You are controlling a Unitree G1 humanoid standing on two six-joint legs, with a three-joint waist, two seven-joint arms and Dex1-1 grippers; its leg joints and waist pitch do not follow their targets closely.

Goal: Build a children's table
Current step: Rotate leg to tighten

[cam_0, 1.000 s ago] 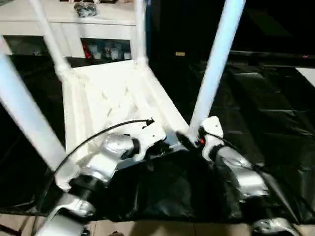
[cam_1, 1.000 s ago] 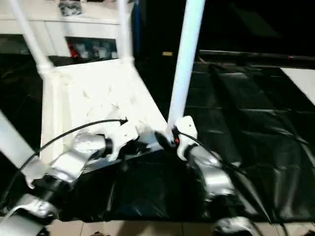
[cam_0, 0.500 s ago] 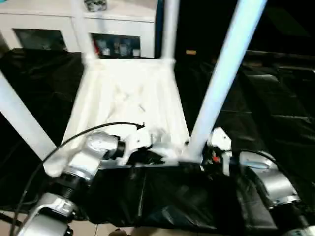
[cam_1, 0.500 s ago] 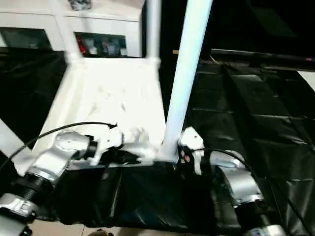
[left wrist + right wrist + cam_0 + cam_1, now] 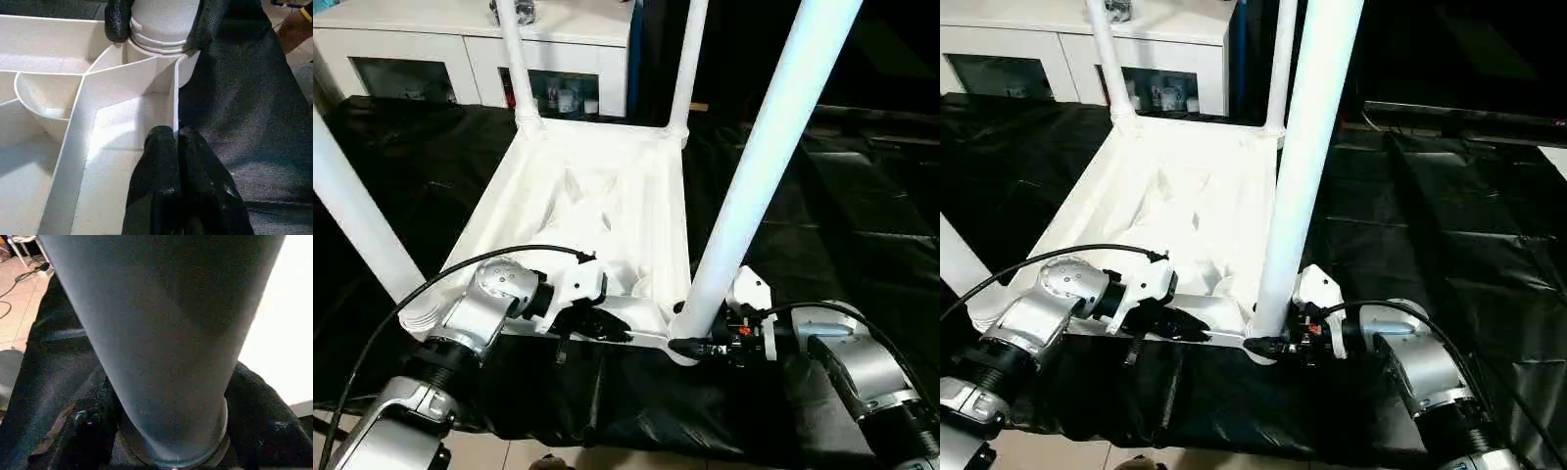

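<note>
Left gripper [image 5: 176, 142] pinches the table [image 5: 578, 196] rim, fingers together. Right gripper [image 5: 690, 345] clamps the near-right leg [image 5: 754, 176] at its base.

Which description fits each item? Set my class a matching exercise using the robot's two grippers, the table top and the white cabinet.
Items:
1. left gripper
2. right gripper
3. table top
4. white cabinet

Descriptions:
A. at the back, beyond the black cover
B. jaws clasping the base of the near right leg
C. lying underside up on the black cover
D. jaws shut on the table top's near edge

Pairs: 1-D, 2-B, 3-C, 4-A
</note>
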